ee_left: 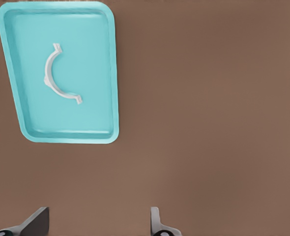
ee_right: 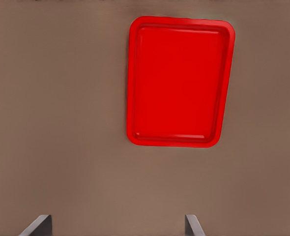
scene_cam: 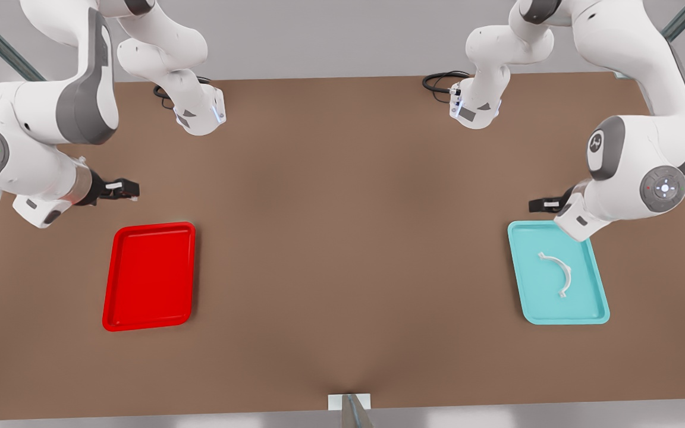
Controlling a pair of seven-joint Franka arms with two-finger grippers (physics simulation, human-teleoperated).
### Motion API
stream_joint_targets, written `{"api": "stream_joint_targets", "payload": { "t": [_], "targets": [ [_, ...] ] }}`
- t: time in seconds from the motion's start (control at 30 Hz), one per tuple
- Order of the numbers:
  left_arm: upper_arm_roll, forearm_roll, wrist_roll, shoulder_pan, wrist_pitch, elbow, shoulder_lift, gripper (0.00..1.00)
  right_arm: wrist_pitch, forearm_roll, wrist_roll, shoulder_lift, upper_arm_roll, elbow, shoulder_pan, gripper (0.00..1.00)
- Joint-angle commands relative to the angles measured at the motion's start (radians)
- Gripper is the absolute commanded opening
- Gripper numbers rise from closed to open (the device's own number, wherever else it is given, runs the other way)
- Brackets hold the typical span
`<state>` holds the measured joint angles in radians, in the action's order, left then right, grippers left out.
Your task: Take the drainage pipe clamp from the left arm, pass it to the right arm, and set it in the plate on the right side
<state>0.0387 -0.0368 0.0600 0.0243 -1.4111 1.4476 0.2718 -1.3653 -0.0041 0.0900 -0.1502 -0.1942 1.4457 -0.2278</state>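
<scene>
Two pincers hang wide open and hold nothing: the left pincer by the teal tray on the front view's right, the right pincer near the red plate on the left. The white clamp lies flat in the teal tray, so no step is done yet; grabbing, passing and placing are all left.

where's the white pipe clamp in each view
Front view: the pipe clamp lies in the teal tray at the picture's right, below the left claw.
Left wrist view: in the same teal tray, upper left of the picture.
Right wrist view: not in it.
Shared landmark: the teal tray.
</scene>
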Motion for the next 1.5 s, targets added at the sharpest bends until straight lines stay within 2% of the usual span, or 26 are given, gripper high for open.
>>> {"api": "stream_joint_targets", "payload": {
  "t": [0.0,0.03,0.07,0.1,0.17,0.33,0.5,0.93,0.97,1.0,1.03,1.33,1.37,1.4,1.47],
  "targets": [
    [0.0,-0.005,0.076,0.0,-0.107,0.005,0.0,1.0,-0.074,-0.005,0.067,0.001,-0.001,0.001,0.002,1.0],
    [-0.002,-0.003,0.073,0.0,-0.12,0.005,0.012,1.0,-0.074,-0.004,0.067,0.0,-0.001,0.001,0.002,1.0],
    [-0.026,0.003,0.064,-0.014,-0.165,-0.001,0.082,1.0,-0.074,-0.004,0.067,0.0,-0.001,0.002,0.001,1.0],
    [-0.045,0.0,0.058,-0.026,-0.254,-0.001,0.153,1.0,-0.074,-0.004,0.067,-0.002,-0.001,0.002,0.002,1.0],
    [-0.046,0.002,-0.086,-0.136,-0.517,-0.027,0.377,1.0,-0.075,0.001,0.067,-0.005,-0.001,0.002,0.002,1.0],
    [-0.046,-0.005,-0.327,-0.213,-0.732,-0.033,0.53,1.0,-0.083,-0.002,0.067,-0.006,-0.001,0.013,0.005,1.0],
    [-0.046,-0.002,-0.509,-0.27,-0.746,-0.032,0.532,1.0,-0.095,-0.002,0.067,-0.003,-0.001,0.022,0.005,1.0],
    [-0.039,-0.029,-0.611,-0.274,-0.75,-0.022,0.586,1.0,-0.121,-0.004,0.067,0.0,-0.001,0.052,0.001,1.0],
    [-0.039,-0.029,-0.606,-0.274,-0.753,-0.022,0.592,0.91,-0.124,-0.004,0.068,0.0,-0.001,0.053,0.001,1.0],
    [-0.039,-0.029,-0.606,-0.274,-0.753,-0.022,0.592,0.73,-0.124,-0.004,0.068,0.0,-0.001,0.055,0.001,1.0],
    [-0.039,-0.028,-0.605,-0.274,-0.753,-0.022,0.592,0.62,-0.126,-0.004,0.068,0.0,-0.001,0.058,0.001,1.0],
    [-0.014,-0.023,-0.605,-0.276,-0.824,-0.024,0.592,0.61,-0.127,-0.004,0.068,0.0,-0.001,0.059,0.001,1.0],
    [-0.014,-0.021,-0.606,-0.279,-0.824,-0.024,0.592,0.49,-0.127,-0.004,0.068,0.0,-0.001,0.059,0.001,1.0],
    [-0.014,-0.021,-0.606,-0.28,-0.822,-0.024,0.592,0.41,-0.127,-0.004,0.068,0.0,-0.001,0.059,0.001,1.0],
    [-0.013,-0.021,-0.606,-0.282,-0.822,-0.024,0.592,0.37,-0.129,-0.004,0.068,0.0,-0.001,0.059,0.001,1.0]
  ]
}}
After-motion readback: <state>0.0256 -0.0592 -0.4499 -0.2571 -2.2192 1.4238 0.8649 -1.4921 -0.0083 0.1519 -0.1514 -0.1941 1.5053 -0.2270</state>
